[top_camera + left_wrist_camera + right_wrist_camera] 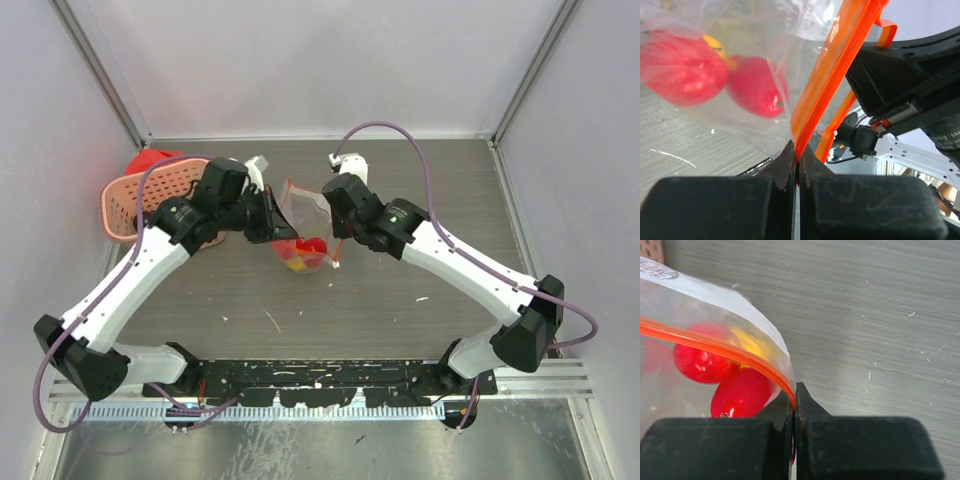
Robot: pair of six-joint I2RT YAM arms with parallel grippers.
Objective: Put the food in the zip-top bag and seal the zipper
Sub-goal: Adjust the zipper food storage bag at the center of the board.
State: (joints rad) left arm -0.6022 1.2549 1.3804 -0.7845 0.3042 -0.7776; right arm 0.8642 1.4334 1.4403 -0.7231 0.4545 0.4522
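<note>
The clear zip-top bag [300, 222] hangs between my two grippers over the middle of the table. Inside it lies the food: two red pieces [682, 67] [757, 87] and a yellow one [715, 44], also visible as red [742, 392] and yellow [750, 345] in the right wrist view. My left gripper [796, 155] [280, 232] is shut on one end of the orange zipper [832, 65]. The right gripper [794, 392] [335, 238] is shut on the zipper's [715, 342] other end, at the bag's corner.
A pink lattice basket [150, 195] stands at the back left, with something red [150, 160] behind it. Grey walls enclose the table on three sides. The right arm's black body [910, 75] fills the right of the left wrist view.
</note>
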